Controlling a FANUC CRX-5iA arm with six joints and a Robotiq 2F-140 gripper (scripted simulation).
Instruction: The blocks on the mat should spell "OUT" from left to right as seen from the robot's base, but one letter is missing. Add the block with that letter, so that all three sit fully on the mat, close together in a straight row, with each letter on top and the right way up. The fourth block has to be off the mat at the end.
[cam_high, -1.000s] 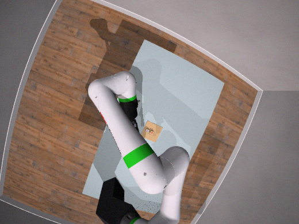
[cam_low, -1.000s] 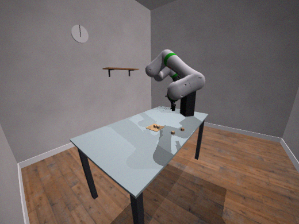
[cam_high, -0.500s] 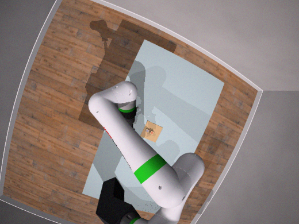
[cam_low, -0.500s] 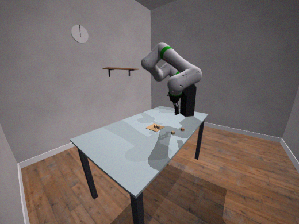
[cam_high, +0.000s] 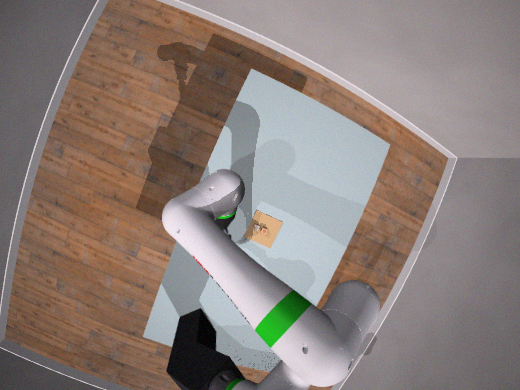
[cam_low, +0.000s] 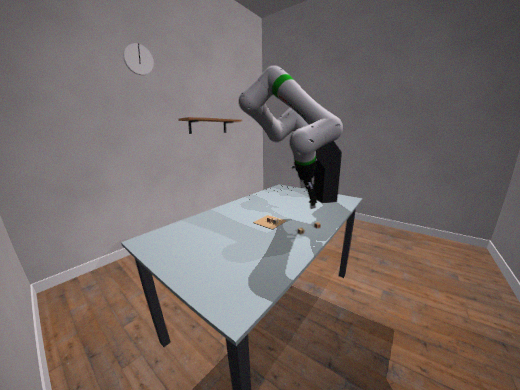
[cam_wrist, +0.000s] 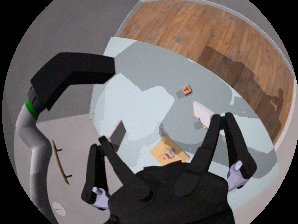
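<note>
From above we see the pale table (cam_high: 330, 150) set diagonally on a wood floor (cam_high: 90, 200). The white arm (cam_high: 240, 270), green-banded, reaches from the lower right toward frame center, covering the table's lower part. Just right of its elbow lies the tan mat (cam_high: 272, 232) with small blocks (cam_high: 260, 228) on it, letters unreadable.

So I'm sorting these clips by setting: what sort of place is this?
Probably a plain indoor room fitted out as a robot workcell: grey walls with a round clock and a small shelf, wood plank floor, and one pale table carrying the arm.
</note>
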